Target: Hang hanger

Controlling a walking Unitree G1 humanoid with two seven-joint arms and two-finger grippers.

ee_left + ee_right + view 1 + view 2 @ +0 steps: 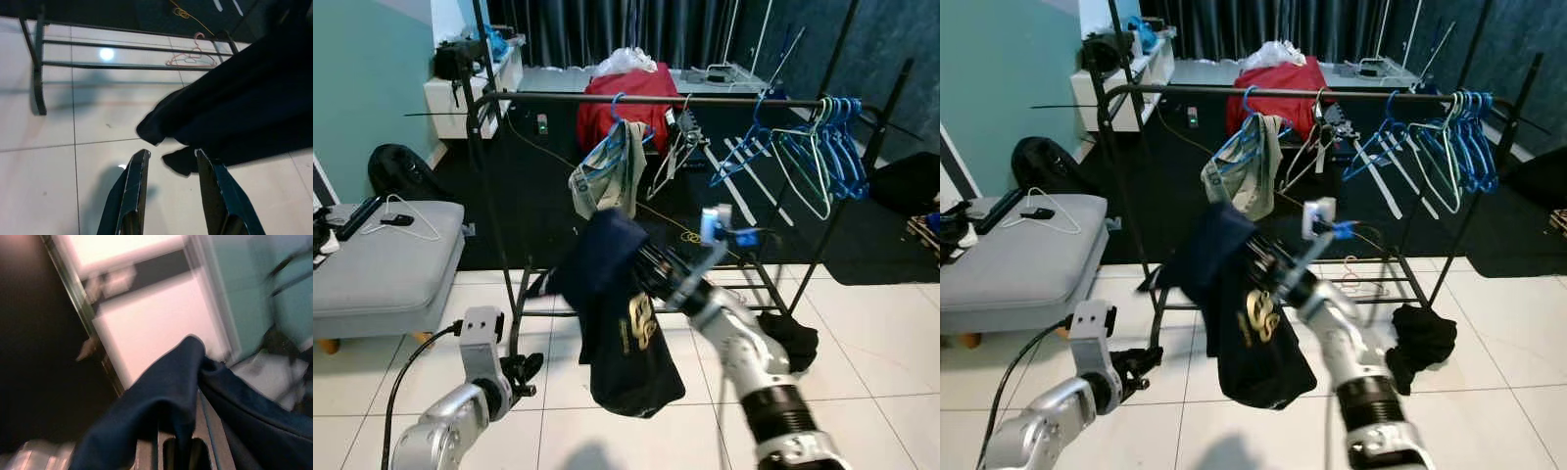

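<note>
1. Right gripper [646, 264] pinching a dark garment [622, 328], holding it up in front of the rack [636, 99], below the rail.
2. Left gripper [168, 166] hanging low over the floor [54, 161], fingers spread, gripping nothing.
3. Blue hangers [827, 147] hanging bunched on the rail's right end.

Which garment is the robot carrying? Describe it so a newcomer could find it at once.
In front of the black clothes rack, the right gripper holds up a dark navy garment that droops toward the white floor. Its gold emblem distinguishes it from the pale green garment hanging on the rail.
</note>
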